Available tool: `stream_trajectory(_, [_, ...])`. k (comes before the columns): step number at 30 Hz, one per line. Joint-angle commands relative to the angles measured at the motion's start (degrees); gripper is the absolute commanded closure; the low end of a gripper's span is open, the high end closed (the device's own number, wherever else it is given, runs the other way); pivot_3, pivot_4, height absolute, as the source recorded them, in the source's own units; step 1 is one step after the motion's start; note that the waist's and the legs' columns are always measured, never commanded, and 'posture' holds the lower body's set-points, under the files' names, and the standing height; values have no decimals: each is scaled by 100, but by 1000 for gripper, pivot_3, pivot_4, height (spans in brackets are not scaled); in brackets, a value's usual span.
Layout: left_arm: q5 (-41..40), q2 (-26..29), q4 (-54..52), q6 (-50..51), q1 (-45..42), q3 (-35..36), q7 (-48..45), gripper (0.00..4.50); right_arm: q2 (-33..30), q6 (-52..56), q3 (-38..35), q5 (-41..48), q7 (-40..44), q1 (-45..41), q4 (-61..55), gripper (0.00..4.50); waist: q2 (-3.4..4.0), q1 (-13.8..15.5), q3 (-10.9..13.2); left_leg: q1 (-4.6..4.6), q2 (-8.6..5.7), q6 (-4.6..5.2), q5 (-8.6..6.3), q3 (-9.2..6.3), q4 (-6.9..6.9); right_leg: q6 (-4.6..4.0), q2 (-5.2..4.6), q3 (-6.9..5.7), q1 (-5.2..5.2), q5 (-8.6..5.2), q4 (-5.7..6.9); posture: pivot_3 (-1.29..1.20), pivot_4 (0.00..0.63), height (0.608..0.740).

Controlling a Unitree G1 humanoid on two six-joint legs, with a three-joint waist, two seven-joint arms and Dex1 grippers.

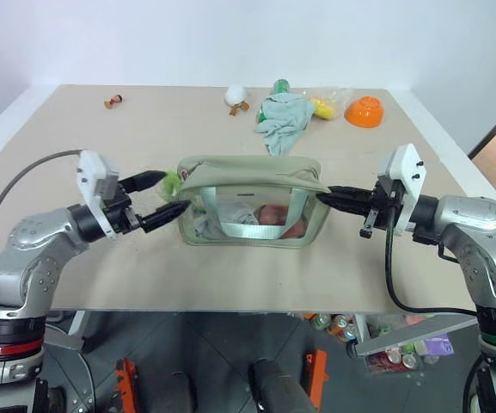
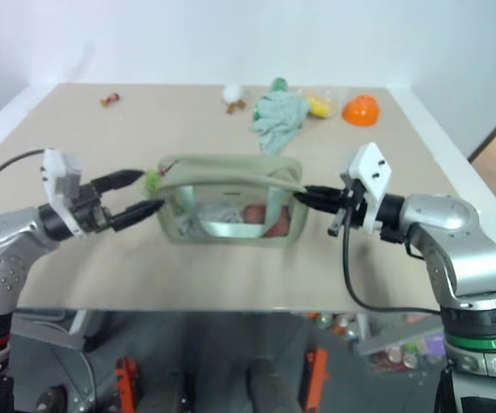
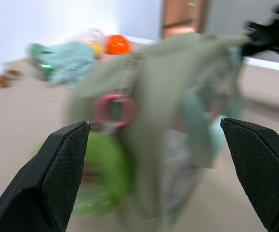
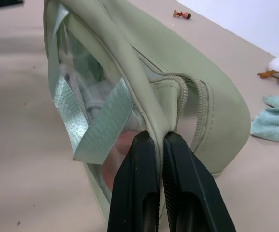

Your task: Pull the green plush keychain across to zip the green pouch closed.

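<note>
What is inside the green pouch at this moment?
Through the green pouch's clear side panel: a reddish rounded item and pale grey-white contents. Their identity is unclear; the fabric top and straps cover whatever lies deeper.

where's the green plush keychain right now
The green plush keychain sits on the table at the green pouch's left end in the head views, between the open fingers of the left gripper.

Sage-green pouch [image 1: 252, 176], lime-green plush keychain [image 1: 171, 181], mint cloth [image 1: 284, 116], orange bowl [image 1: 364, 111].
</note>
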Motion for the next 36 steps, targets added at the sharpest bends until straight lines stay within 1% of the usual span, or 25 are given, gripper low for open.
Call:
stream_trajectory(1, [27, 63, 102, -103, 33, 368, 203, 0, -95, -132, -123, -33, -4, 10, -39, 4483, 0, 6, 0, -1, -1, 0, 0, 0, 1, 0, -1, 0, 1, 0, 0, 0, 150, 739])
stream_trajectory(4, [230, 61, 315, -229, -5, 353, 324, 0, -77, -219, -80, -88, -10, 57, -29, 4483, 0, 7, 0, -2, -4, 0, 0, 4, 2, 1, -6, 2, 2, 0, -1, 0, 150, 739])
stream_trajectory(10, [825, -137, 1037, -489, -455, -4, 665, 0, -45, -373, -42, -195, -28, 68, 33, 4483, -1, 31, 0, 0, -5, 0, 0, 1, 5, 1, -6, -1, 6, 1, -1, 0, 150, 739])
stream_trajectory(15, [1114, -306, 1445, -764, -761, -380, 430, 0, -45, -424, -33, -230, -26, 89, 39, 4483, -2, 40, 0, -2, -6, 0, 0, 3, 6, 4, -7, 1, 4, 2, -1, 0, 150, 739])
stream_trajectory(20, [1353, -426, 1900, -1051, -1020, -529, 340, 0, -79, -471, -63, -260, -33, 139, 31, 4483, -2, 46, 0, -2, -6, 0, 0, 0, 3, 4, -5, -1, 3, 2, -1, 0, 150, 739])
stream_trajectory(23, [1455, -503, 2108, -1248, -1137, -571, 291, 829, -101, -501, -69, -278, -35, 169, 18, 4500, -2, 47, 0, -2, -6, 0, 0, 1, 4, 4, -6, 0, 4, 2, -1, 0, 150, 739])
stream_trajectory(26, [1535, -554, 2203, -1447, -1214, -626, 206, 1813, -109, -514, -77, -288, -45, 196, -1, 4500, -2, 47, 0, -2, -6, 0, 0, 1, 6, 6, -6, 1, 5, 3, -1, 0, 150, 739])
stream_trajectory(28, [1558, -583, 2268, -1527, -1249, -615, 183, 2550, -117, -535, -81, -300, -45, 214, -8, 4500, -2, 47, 0, -2, -6, 0, 0, 1, 6, 6, -6, 1, 5, 3, -1, 0, 150, 739])
stream_trajectory(30, [1589, -588, 2320, -1625, -1268, -612, 157, 3140, -116, -557, -78, -316, -53, 219, -5, 4500, -2, 47, 0, -2, -6, 0, 0, 1, 6, 6, -6, 1, 5, 3, -1, 0, 150, 739])
stream_trajectory(31, [1602, -593, 2336, -1681, -1272, -605, 143, 3642, -113, -565, -75, -319, -56, 220, -7, 4500, -2, 47, 0, -2, -6, 0, 0, 1, 6, 7, -6, 1, 5, 3, -1, 0, 150, 739])
stream_trajectory(32, [1611, -602, 2347, -1721, -1275, -593, 130, 3931, -107, -578, -71, -322, -59, 222, -10, 4500, -2, 47, 0, -2, -6, 0, 0, 1, 5, 7, -6, 1, 5, 3, -1, 0, 150, 739])
stream_trajectory(34, [1617, -621, 2361, -1783, -1279, -571, 102, 4477, -92, -596, -62, -321, -64, 224, -19, 4500, -2, 47, 0, -2, -6, 0, 0, 0, 5, 7, -6, 1, 5, 3, -1, 0, 150, 739])
stream_trajectory(36, [1602, -647, 2333, -1855, -1277, -514, 143, 4477, -70, -597, -48, -323, -78, 248, -60, 4500, -2, 48, 0, -2, -6, 0, 0, 1, 5, 7, -6, 1, 5, 3, -1, 0, 150, 739])
